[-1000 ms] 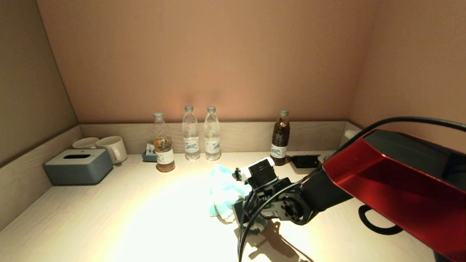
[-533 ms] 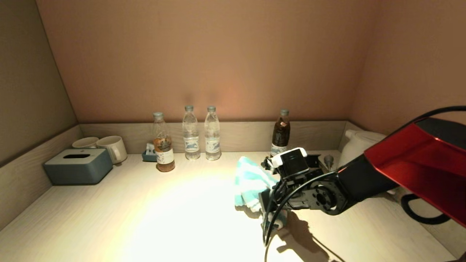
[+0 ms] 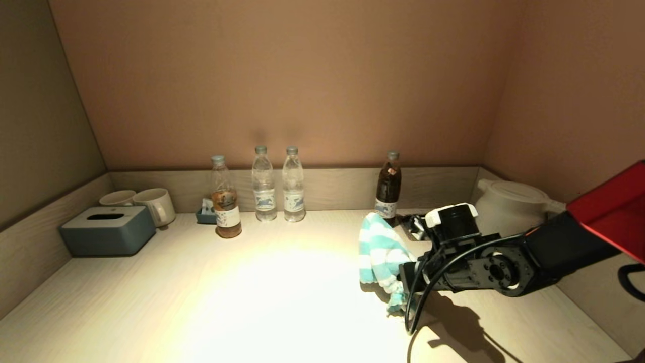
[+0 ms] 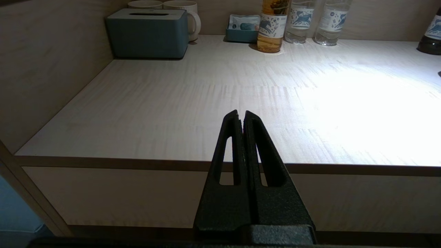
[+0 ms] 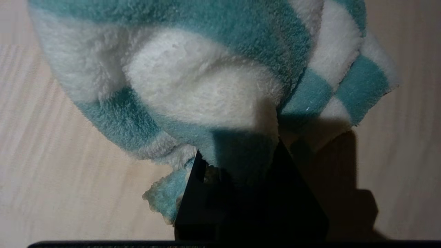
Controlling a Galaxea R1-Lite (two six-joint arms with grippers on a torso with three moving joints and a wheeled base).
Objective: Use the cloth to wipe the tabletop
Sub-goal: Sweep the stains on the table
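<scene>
Right pincer clenched on the striped cloth, which lies on the bench right of centre, trailing leftward from the pincer. Left pincer closed, empty, parked off the front edge.

Pale wood-grain worktop: broad open stretch across middle and front left, nothing standing on it. Back edge lined with obstacles: amber-filled plastic bottle, two clear water bottles side by side, dark brown bottle further right. Small blue tray sits just behind the amber bottle. Left rear corner blocked by grey-blue tissue box with two white mugs behind it. Right rear corner taken by white lidded kettle. Teal-and-white striped fleece cloth with right arm occupies right-centre, near the dark bottle. Raised wooden lip walls in back and both sides.
</scene>
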